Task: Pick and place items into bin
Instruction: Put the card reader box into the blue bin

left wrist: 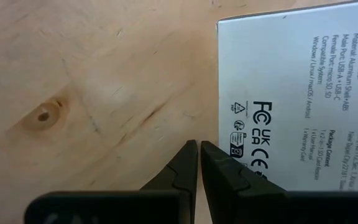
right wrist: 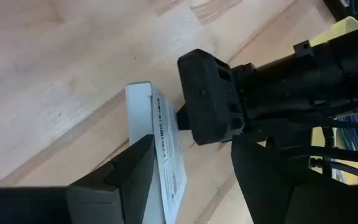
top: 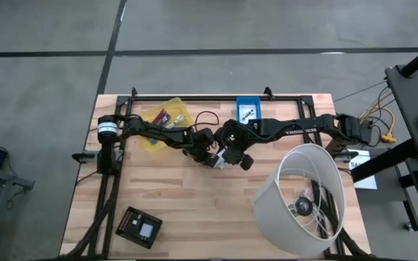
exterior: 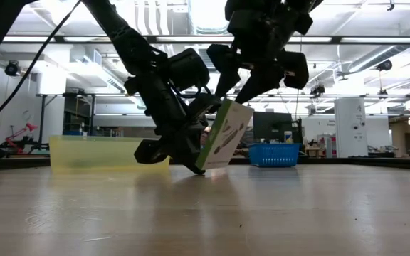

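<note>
White printed packet [exterior: 223, 136] tilted on edge near mid-table [top: 194, 203], lower corner on the wood. Straddled by right hand [right wrist: 188, 168], fingers spread wide, seemingly not yet clamped. Propped from behind by left hand [left wrist: 199, 163], fingers pressed together, grasping nothing.

One white printed box [exterior: 223, 136], one yellow bin [top: 163, 118], one blue basket [top: 248, 109], one lampshade [top: 301, 197], one black device [top: 139, 226]; perhaps three items in the bin.

White packet [left wrist: 297, 93] runs off frame; its small print stays readable
</note>
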Controlling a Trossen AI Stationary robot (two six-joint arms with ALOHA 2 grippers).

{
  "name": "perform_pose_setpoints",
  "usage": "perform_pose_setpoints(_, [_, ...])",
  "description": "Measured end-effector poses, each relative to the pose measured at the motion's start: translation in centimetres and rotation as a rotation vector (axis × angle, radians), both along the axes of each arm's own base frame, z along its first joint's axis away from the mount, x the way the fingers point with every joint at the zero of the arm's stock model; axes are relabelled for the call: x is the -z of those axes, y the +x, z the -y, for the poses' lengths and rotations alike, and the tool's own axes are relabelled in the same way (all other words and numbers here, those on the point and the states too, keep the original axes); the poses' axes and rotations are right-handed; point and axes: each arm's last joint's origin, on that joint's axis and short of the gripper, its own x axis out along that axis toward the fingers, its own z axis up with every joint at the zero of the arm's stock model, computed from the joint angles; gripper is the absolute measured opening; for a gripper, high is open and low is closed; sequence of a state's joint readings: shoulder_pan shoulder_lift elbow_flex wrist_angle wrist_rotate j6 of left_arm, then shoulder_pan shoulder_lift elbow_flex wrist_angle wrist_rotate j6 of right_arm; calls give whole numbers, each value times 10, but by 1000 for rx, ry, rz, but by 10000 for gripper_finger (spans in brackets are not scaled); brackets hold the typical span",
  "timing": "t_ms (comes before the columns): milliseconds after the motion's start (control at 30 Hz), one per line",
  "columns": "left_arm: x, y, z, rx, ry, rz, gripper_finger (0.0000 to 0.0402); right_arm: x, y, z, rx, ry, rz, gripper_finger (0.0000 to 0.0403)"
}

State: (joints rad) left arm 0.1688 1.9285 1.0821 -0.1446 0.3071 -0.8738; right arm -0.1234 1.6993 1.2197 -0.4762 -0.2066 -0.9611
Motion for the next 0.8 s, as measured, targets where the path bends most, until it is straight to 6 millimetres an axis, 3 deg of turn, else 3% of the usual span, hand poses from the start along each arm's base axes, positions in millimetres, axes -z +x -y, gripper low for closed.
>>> perform_pose_setpoints(800, [-3,6,2,81,-18,98,11,-4,1,2,6,-18,39,201])
